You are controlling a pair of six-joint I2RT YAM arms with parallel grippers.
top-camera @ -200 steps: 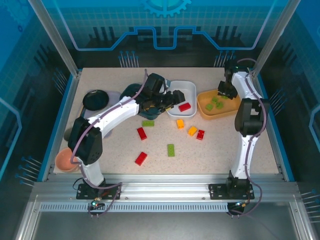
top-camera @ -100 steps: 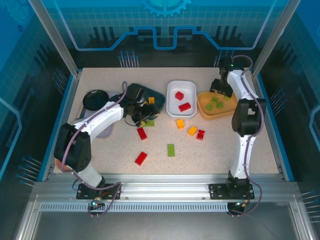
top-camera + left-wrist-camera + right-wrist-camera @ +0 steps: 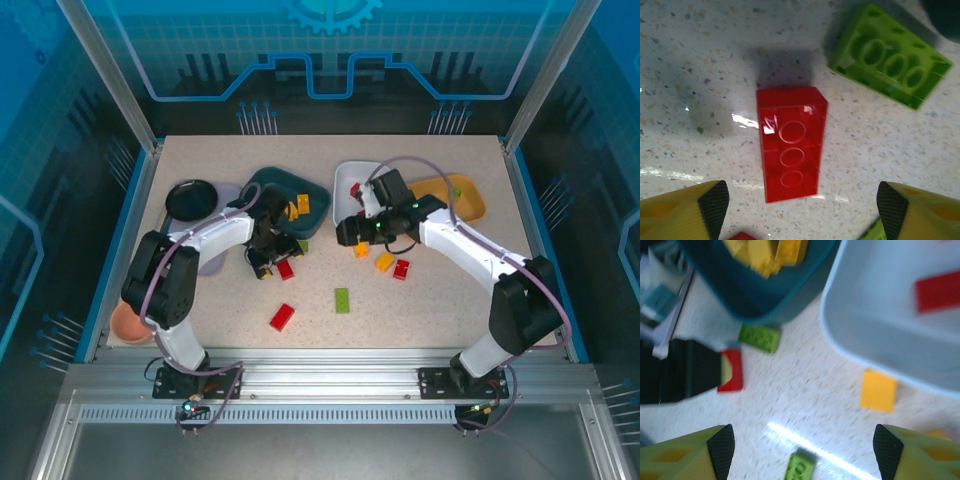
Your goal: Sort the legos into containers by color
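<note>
Legos (image 3: 282, 317) partly sorted — seven lie loose on the table (image 3: 400, 322), trays (image 3: 322, 192) at twelve o'clock; my left fingers (image 3: 690, 212) and right fingers (image 3: 690, 455) wide, empty.

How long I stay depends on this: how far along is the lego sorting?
Partly done. Yellow-orange bricks lie in the teal tray, a red brick in the white tray. Nothing is gripped: the open left gripper hovers over a loose red brick on the table; the right gripper is open too. Left: about seven loose bricks, red, green and orange.
</note>
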